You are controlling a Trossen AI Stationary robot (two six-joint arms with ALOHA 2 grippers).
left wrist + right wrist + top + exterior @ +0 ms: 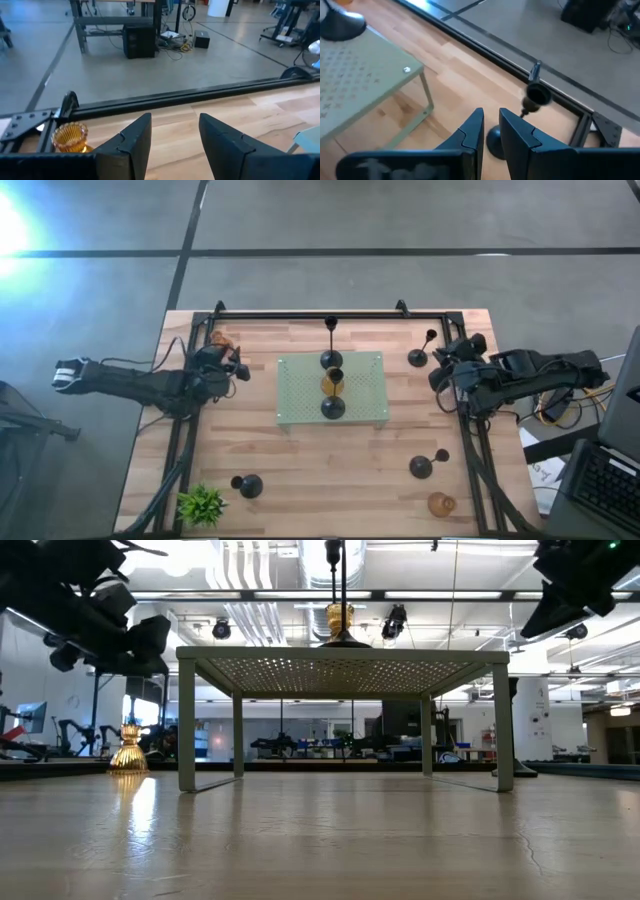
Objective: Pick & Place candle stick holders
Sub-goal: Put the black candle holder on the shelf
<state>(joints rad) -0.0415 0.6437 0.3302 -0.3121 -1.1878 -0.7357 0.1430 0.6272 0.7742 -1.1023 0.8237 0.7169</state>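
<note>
The pale green perforated mat (360, 405) is a small stand at mid-table. On it stand two black candle stick holders (331, 360) (332, 408) with an amber one (333, 381) between them. Other black holders stand on the wood at far right (418, 357), near right (421, 467) and near left (250, 485). Amber holders stand at far left (218, 338) and near right (440, 503). My left gripper (175, 135) hovers open, left of the stand, with the amber holder (70, 137) beside it. My right gripper (491, 127) hovers just right of the far-right black holder (537, 95), its fingers a narrow gap apart, empty.
A small green plant (202, 503) stands at the near left corner. A black rail (330, 315) runs along the table's far edge, with frame bars down both sides. Bare wood lies between the stand and the near edge. Cables and a keyboard (610, 480) sit off the right side.
</note>
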